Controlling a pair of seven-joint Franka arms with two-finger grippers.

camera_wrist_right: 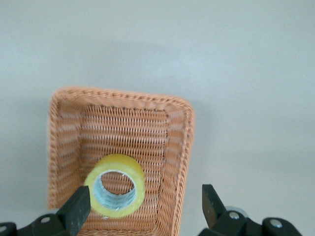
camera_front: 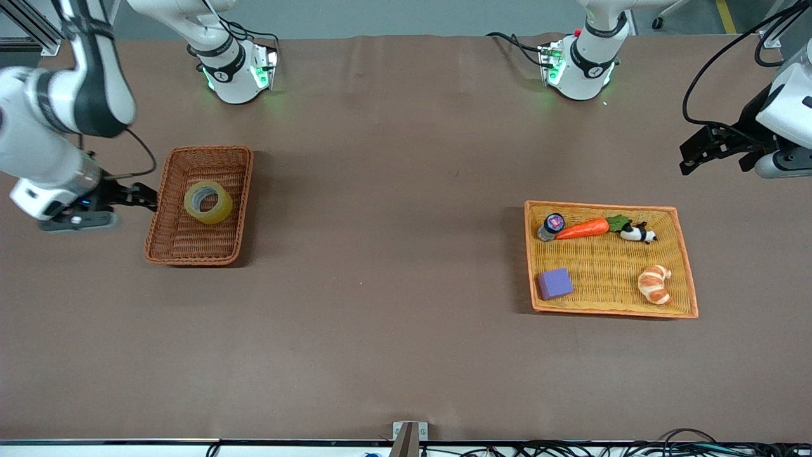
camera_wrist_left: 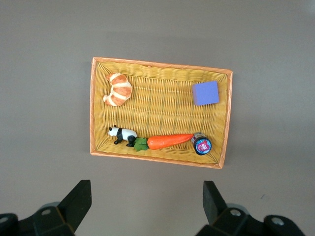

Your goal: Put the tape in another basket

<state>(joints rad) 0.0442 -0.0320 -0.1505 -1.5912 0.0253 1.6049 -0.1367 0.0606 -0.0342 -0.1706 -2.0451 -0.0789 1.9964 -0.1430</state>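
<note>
A carrot (camera_front: 582, 229), panda (camera_front: 637, 233) and croissant (camera_front: 654, 284) are held in the tray (camera_front: 688, 279). The tape (camera_front: 207, 202) is seen in the basket (camera_front: 162, 219), just beside the wide-open right gripper (camera_front: 147, 197). The left gripper (camera_front: 691, 155) is also spread wide.

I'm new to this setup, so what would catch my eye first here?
The yellowish tape lying alone in the reddish-brown basket at the right arm's end, with the open right gripper beside that basket. Then the orange carrot in the yellow-orange tray at the left arm's end; the left gripper, also open, waits above the table.

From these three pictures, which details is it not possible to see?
- Small dark jar with a pink printed lid in the yellow woven tray: print too small in the front and left wrist views.
- Right gripper: finger bases cut off by the right wrist view's edge.
- Left gripper: likewise in the left wrist view.
</note>
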